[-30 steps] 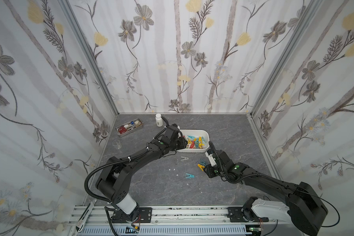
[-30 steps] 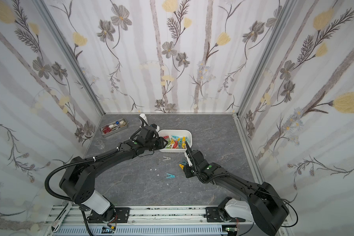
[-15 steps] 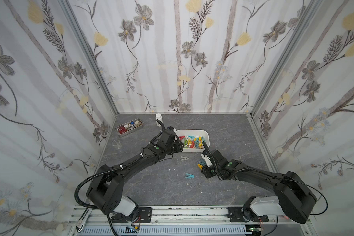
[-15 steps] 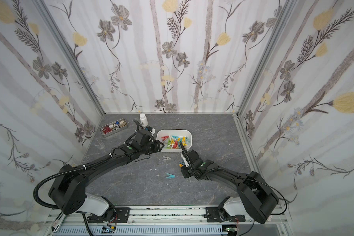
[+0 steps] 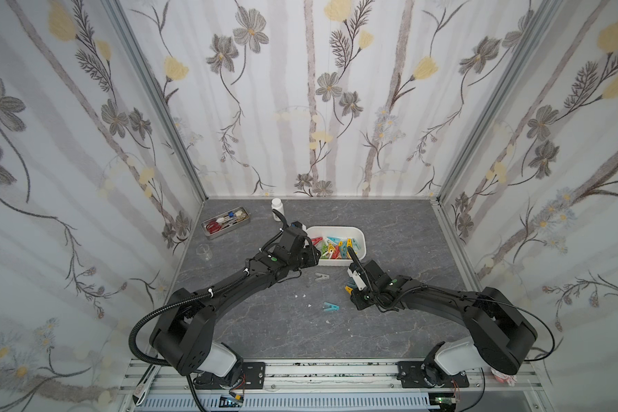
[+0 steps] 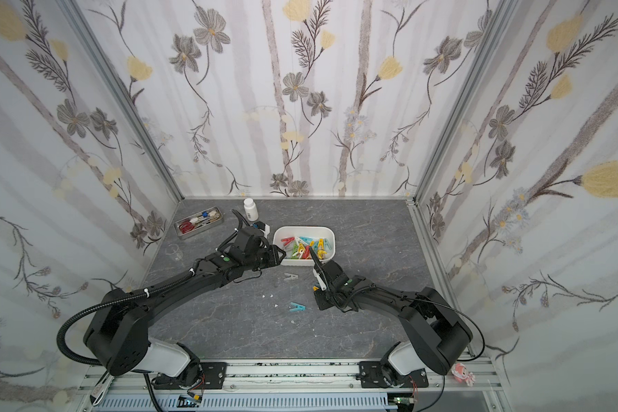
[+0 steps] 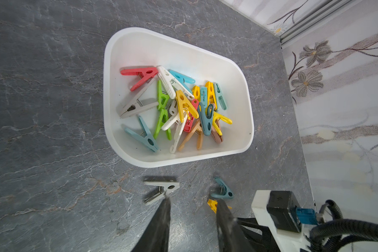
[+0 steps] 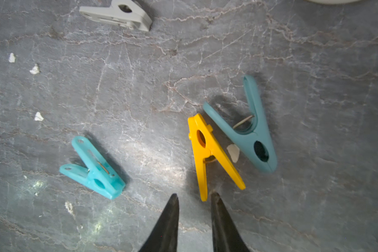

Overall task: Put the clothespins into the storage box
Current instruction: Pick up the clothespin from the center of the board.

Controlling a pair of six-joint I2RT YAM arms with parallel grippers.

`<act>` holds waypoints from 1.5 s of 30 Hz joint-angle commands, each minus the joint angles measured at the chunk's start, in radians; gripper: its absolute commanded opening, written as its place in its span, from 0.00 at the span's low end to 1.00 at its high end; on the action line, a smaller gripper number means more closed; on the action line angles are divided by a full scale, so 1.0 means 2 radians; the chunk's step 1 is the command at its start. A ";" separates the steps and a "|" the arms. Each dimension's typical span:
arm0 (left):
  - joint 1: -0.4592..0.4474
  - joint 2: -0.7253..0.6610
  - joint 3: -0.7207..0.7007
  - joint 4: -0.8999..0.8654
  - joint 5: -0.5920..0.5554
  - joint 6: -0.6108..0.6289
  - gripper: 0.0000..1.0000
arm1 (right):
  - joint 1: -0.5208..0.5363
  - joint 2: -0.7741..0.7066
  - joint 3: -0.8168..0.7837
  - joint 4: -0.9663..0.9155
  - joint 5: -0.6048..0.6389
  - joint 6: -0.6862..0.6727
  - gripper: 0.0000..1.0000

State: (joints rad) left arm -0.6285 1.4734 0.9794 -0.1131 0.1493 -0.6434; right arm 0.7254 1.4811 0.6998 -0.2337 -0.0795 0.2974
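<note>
Storage box: the white tub (image 7: 151, 50) stands on the grey tabletop (image 5: 264, 321), a little back of centre.
Clothespins in the box: a loose heap (image 7: 179, 104) of red, grey, green, white, yellow, teal and beige pegs, piled toward the box's 3 o'clock half.
Grey peg: lies alone (image 5: 322, 277) on the tabletop just outside the box, at about 6 o'clock from it.
Yellow peg and dark teal peg: side by side, the yellow one (image 8: 207, 152) and the teal one (image 8: 253, 135), near the box at about 5 o'clock.
Turquoise peg: farther out (image 5: 330, 307) at 6 o'clock, apart from the rest.
Left tool: at the box's 8 o'clock corner (image 7: 193, 200), fingers parted, nothing between them.
Right tool: low over the tabletop (image 8: 194, 195), fingers a narrow gap apart and empty; one leg tip of the yellow peg ends just ahead of that gap.
Metal tray: with scissors and pens (image 5: 225, 224), well off at 10 o'clock from the box.
White bottle: upright (image 5: 276, 206), at 11 o'clock.
</note>
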 commanded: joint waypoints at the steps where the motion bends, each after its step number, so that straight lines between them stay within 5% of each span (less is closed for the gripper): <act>1: 0.001 -0.004 -0.002 0.001 -0.005 0.001 0.35 | 0.000 0.006 0.007 0.011 0.000 -0.008 0.25; 20: 0.005 -0.010 -0.005 -0.008 -0.013 0.007 0.35 | 0.000 -0.001 0.016 -0.003 -0.011 -0.015 0.03; 38: 0.010 -0.029 -0.016 -0.015 -0.030 0.012 0.35 | -0.010 -0.060 0.077 -0.027 -0.081 0.010 0.01; 45: 0.014 -0.060 -0.033 -0.044 -0.051 0.019 0.36 | -0.054 -0.015 0.141 -0.017 -0.120 0.000 0.04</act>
State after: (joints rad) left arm -0.6048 1.3777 0.9226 -0.1688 0.0875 -0.6239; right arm 0.6437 1.4158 0.9398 -0.2867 -0.2699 0.3126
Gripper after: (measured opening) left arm 0.361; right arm 0.050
